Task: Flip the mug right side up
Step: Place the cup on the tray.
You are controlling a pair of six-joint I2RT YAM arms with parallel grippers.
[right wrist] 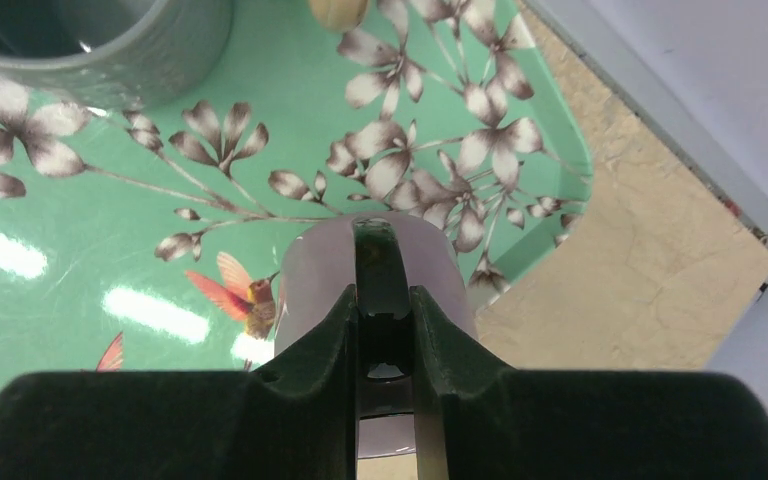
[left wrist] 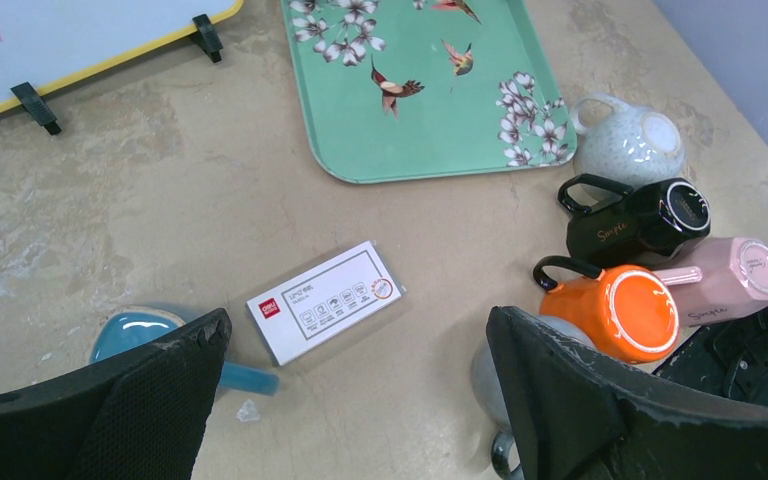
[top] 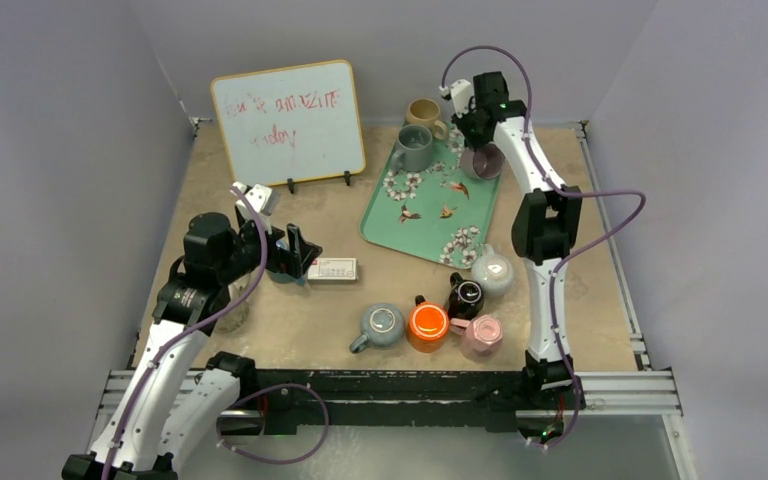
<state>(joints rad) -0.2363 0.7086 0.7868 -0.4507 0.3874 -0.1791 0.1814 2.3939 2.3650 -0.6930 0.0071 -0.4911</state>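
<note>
The right arm reaches to the far right corner of the table, and its right gripper is clamped on the lilac mug. From the wrist, the two fingers are pressed close together with the mug's handle pinched between them. The mug hangs tilted over the far right corner of the green tray. I cannot tell whether it touches the tray.

Just beyond that corner, a narrow strip of table runs to the right edge rail and the wall. On the tray's far left corner a grey mug stands upright, with a tan mug on the tray just behind it. Bare flowered tray lies between the grey mug and the held one, and most of the near half is bare too.

The left gripper hovers over the left middle of the table with its jaws spread wide. A small white box lies just below them, and a teal mug sits near the left finger. The whiteboard stands at the far left.

Along the near edge, five mugs crowd together: grey-blue, orange, black, pink and speckled white, the last just beside the tray's near corner. Bare table shows between the whiteboard and this cluster.
</note>
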